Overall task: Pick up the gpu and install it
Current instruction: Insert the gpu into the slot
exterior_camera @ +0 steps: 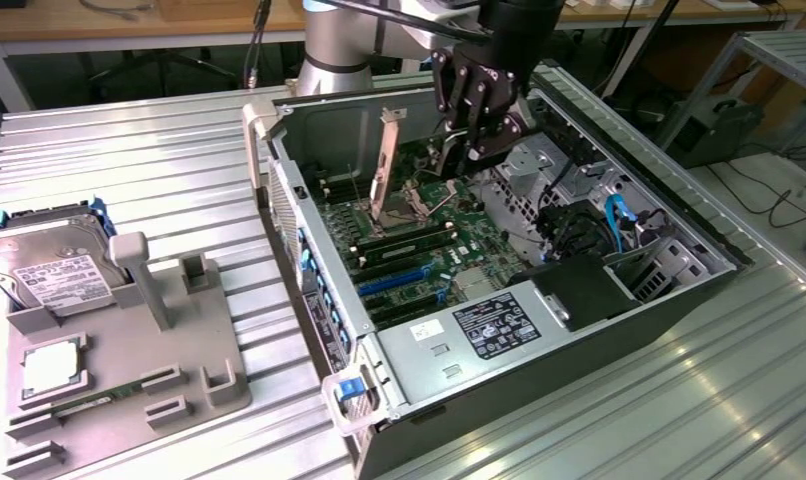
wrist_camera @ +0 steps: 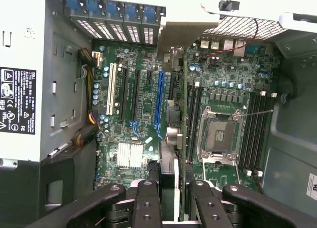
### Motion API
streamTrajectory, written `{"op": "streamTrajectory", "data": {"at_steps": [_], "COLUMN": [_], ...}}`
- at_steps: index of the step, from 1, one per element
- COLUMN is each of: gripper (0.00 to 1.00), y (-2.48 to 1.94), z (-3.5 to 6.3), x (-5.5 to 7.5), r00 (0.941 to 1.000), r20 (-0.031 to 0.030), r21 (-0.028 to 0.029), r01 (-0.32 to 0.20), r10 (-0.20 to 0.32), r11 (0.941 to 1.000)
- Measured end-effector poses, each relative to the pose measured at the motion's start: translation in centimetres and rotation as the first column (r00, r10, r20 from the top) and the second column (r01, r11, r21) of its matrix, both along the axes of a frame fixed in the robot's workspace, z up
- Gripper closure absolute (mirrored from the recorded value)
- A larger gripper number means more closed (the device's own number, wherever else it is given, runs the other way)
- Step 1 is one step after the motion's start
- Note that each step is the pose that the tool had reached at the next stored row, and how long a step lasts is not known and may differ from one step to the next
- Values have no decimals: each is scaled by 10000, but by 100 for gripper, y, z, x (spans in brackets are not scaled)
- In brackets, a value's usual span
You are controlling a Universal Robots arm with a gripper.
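My gripper [exterior_camera: 467, 160] hangs inside the open computer case [exterior_camera: 663, 215], over the motherboard [exterior_camera: 430, 245]. It is shut on the gpu [exterior_camera: 410, 185], which it holds on edge with the silver end bracket [exterior_camera: 390, 145] standing upright toward the case's rear wall. In the wrist view the gpu [wrist_camera: 169, 158] is a thin edge-on strip between my black fingers [wrist_camera: 148, 198], and my gripper [wrist_camera: 168, 191] sits over it. The card floats above the board, beside the long blue slot [wrist_camera: 159, 101] and next to the memory slots by the processor socket [wrist_camera: 218, 136]. Its fan face is hidden.
A grey fixture [exterior_camera: 136, 340] at the exterior view's left holds a silver hard drive [exterior_camera: 50, 265], a processor chip [exterior_camera: 54, 370] and a memory stick [exterior_camera: 90, 405]. In the case are a labelled power supply [exterior_camera: 490, 325], blue cables [exterior_camera: 617, 225] and a drive cage.
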State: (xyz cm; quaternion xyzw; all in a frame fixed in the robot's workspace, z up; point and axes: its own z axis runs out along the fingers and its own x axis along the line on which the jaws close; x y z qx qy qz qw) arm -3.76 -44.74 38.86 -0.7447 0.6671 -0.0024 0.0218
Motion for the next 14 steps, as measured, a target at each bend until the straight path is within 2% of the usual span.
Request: {"op": "streamTrajectory", "data": {"at_steps": [14], "gripper": [72], "y": [-11], "z": [-54], "x": [0], "r00": [10000], "r20": [0], "r21": [16], "r01": [0], "r10": [0], "r11": [10000]}}
